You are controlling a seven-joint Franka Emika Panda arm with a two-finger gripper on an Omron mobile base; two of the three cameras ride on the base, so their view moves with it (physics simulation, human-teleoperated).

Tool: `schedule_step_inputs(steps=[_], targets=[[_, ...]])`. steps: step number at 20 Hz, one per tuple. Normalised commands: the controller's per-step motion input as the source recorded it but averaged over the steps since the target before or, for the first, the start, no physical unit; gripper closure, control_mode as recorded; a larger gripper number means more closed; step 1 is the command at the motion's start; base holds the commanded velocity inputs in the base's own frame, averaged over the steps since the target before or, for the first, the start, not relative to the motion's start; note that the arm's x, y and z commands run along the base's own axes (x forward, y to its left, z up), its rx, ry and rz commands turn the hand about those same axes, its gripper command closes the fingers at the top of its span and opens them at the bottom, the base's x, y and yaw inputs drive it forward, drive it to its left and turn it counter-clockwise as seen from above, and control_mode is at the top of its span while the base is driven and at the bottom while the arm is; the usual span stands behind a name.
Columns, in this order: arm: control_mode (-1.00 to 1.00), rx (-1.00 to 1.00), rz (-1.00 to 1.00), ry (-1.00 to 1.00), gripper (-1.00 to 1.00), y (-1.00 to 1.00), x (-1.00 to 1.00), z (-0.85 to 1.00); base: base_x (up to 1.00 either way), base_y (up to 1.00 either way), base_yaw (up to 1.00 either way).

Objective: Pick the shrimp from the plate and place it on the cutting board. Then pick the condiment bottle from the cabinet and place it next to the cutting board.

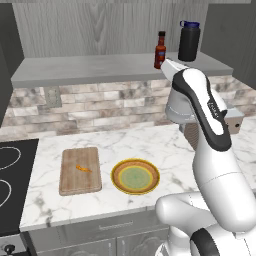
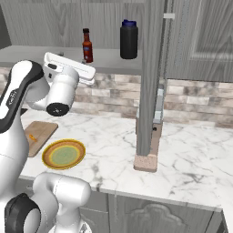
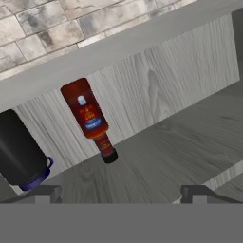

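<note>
- We see the shrimp (image 1: 83, 168) lying on the cutting board (image 1: 80, 170). It is a tiny orange curl near the middle of the board.
- The cutting board lies flat on the white marble worktop (image 1: 135, 145), just beside the plate (image 1: 135, 176) but not touching it.
- The plate has nothing on its green middle.
- A black stove (image 1: 12, 185) sits on the far side of the board from the plate.
- The condiment bottle (image 1: 160, 50) stands upright on the cabinet (image 1: 100, 67), high above the worktop. It is dark red with a black cap.
- Near it on the same shelf stands a big black bottle with a blue lid (image 1: 189, 41). The two bottles are apart.
- The white arm (image 1: 210, 130) is lifted up so the hand is at shelf height, close in front of the red bottle.
- In the hand view, the gripper (image 3: 121, 192) points at the shelf. Its two dark tips are far apart, and nothing is between them.
- In that view the picture is turned over, so the condiment bottle (image 3: 90, 118) looks upside down, with the black bottle off to one side.
- The gripper is not touching the red bottle. We see a gap of grey shelf between them.
</note>
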Motion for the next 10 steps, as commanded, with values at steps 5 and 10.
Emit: schedule_step_inputs(steps=[5, 10], targets=[[-1.00, -0.09, 0.00, -0.01, -1.00, 0.00, -0.02, 0.06, 0.00, 0.00, 0.00], [-1.00, -0.08, 0.00, 0.00, -1.00, 0.00, 0.02, 0.00, 0.00, 0.00, 0.00]])
